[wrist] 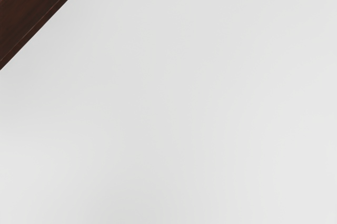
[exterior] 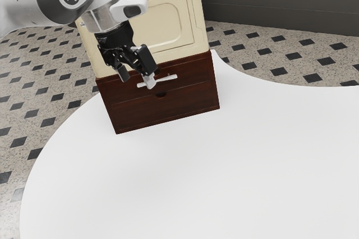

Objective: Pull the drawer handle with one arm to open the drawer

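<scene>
Drawer handle (exterior: 170,78), pale and slim, runs as a straight bar across the upper dark front of the cabinet (exterior: 126,121). It is fixed there, I judge, so that a pull straight out from that face draws the drawer (exterior: 196,72) with it. The bar stands a little proud of the wood, presumably to leave room for a finger behind it.

My gripper (exterior: 137,78) is at the handle, its two fingers (exterior: 147,59) standing apart with nothing clamped. One finger, ending in a pale tip (exterior: 150,81), overlaps the bar in the exterior view; whether it touches the bar, or reaches behind it, I cannot tell. I take this slanted pose as meant for hooking or straddling the bar before pulling.

The drawer looks closed, its front about level with the wood around it. That front is deep reddish brown, wide and low, with a thin seam beneath it; under the seam lies a dark notch (exterior: 161,95). Above is a cream door (exterior: 168,23) with a raised, rounded panel. The white table (exterior: 224,166) spreads out before the cabinet, which should leave the drawer a way to slide. My next move calls for a secure hold on the bar; a loose hook could slip off.
</scene>
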Robot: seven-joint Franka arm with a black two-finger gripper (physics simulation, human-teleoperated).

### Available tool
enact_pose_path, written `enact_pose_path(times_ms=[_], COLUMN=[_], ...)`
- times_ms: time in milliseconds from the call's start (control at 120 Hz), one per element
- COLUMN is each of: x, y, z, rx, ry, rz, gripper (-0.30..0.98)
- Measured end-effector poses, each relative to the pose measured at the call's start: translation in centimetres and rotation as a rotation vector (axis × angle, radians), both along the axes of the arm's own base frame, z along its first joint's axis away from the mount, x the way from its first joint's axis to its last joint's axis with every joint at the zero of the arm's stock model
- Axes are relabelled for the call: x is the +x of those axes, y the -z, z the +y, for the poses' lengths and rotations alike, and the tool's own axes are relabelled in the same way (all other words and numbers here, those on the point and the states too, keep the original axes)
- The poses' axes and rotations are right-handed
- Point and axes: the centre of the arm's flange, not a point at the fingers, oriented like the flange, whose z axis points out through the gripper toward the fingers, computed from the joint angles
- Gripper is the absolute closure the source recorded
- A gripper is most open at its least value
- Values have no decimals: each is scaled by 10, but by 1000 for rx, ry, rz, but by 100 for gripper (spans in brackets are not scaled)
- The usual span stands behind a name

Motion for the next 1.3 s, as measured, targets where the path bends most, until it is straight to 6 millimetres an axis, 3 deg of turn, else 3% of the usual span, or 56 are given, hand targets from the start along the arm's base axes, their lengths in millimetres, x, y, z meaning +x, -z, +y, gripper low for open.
enact_pose_path(times_ms=[217, 258, 300, 383, 450, 508, 575, 658, 758, 817, 917, 1100, 1183, 1300], x=[0, -6, -18, -73, -101, -111, -110, -101, -55, -43, -37, -52, -46, -38], y=[0, -22, -58, -132, -157, -164, -157, -142, -91, -75, -61, -35, -21, -18], z=[0, -1, -3, -5, -2, -16, -32, -26, -18, -18, -36, -87, -77, -55], rx=[1, 6, 16, 52, 155, 220, 228, 200, 179, 181, 218, 243, 249, 270], ry=[0, 4, 17, 78, 134, 226, 346, 431, 506, 546, 644, 845, 851, 828], rz=[-1, -40, -105, -223, -246, -239, -213, -179, -75, -41, -14, -65, -87, -123], gripper=[0, 0, 0, 0, 0, 0, 0, 0, 0, 0, 0, 1, 3, 5])
